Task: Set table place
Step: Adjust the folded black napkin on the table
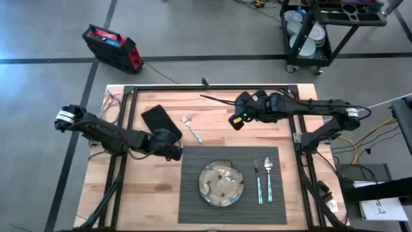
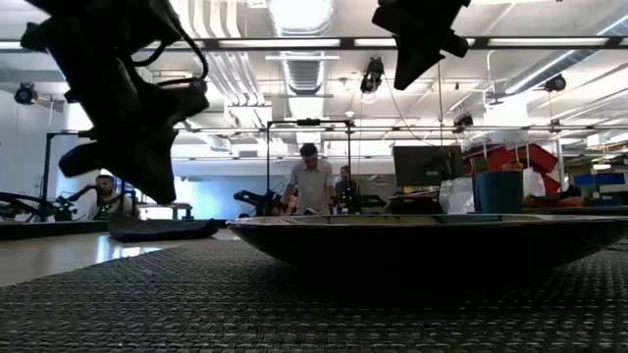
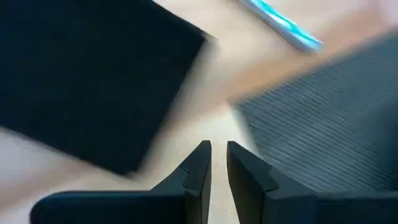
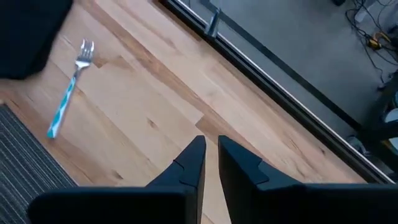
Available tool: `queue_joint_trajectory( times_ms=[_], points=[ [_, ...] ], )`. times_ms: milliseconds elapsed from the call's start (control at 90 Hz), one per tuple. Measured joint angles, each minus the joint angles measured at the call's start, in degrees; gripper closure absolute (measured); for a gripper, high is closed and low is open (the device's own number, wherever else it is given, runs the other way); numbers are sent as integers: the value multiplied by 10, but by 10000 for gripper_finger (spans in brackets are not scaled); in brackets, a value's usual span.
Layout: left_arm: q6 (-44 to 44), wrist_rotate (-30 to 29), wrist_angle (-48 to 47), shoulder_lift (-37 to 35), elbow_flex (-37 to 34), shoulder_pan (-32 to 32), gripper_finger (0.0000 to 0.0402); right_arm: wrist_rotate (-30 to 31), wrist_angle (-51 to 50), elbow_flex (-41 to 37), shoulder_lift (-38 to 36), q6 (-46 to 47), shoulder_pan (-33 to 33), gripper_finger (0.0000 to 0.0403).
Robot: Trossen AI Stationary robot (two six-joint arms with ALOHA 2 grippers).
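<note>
Left gripper point(image 3: 217, 163) nearly shut, empty, napkin point(image 1: 159, 120) just beyond its tips, placemat point(image 1: 232, 183) beside. Right gripper point(image 4: 210, 158) likewise, empty over table point(image 4: 155, 112). Fork point(image 1: 192, 129) still off the mat; napkin likely next pick.

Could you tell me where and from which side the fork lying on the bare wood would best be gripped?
Probably at the middle of the blue handle, coming straight down from above. The fork lies flat and slantwise on the table, between the black napkin and the placemat, so the fingers should close across its narrow handle, clear of the tines.
</note>
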Motion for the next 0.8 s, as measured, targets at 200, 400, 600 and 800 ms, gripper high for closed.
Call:
queue_joint_trajectory(
  times_ms=[200,400,600,800],
  points=[
    [30,7,-67,0,-27,67,365,0,6,0,0,-7,0,379],
    [63,51,-22,0,-69,100,365,0,6,0,0,-8,0,376],
    [60,87,39,0,-79,90,365,0,6,0,0,-9,0,375],
    [34,140,69,2,-76,52,365,0,6,0,0,-11,0,378]
  ],
)
